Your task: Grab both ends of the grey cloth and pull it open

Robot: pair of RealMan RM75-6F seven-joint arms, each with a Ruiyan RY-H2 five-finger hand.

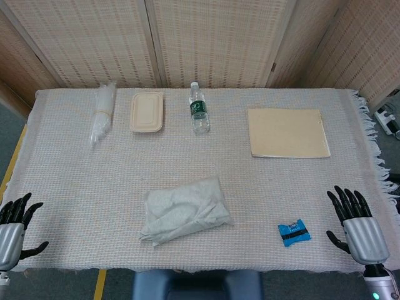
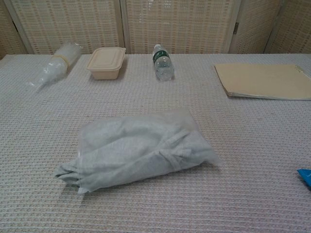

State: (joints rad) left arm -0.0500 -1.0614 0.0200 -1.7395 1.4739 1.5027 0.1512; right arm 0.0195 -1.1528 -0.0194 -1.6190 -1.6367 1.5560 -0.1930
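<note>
A table [image 1: 75, 187] under a woven, fringed covering carries the crumpled grey cloth [image 1: 185, 210] at centre. At twelve o'clock lies a water bottle [image 1: 199, 109], at eleven a lidded box [image 1: 147, 111] and stacked plastic cups [image 1: 102, 112]. A tan folder [image 1: 287, 132] lies at two, a blue packet [image 1: 293, 232] at four.

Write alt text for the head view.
A crumpled grey cloth lies untouched on a woven table cover, with the open left hand and right hand hovering at the near corners. Behind it sit a bottle, a lidded container and a folder.

left hand [image 1: 14, 228] open, right hand [image 1: 357, 225] open — fingers apparently spread
</note>
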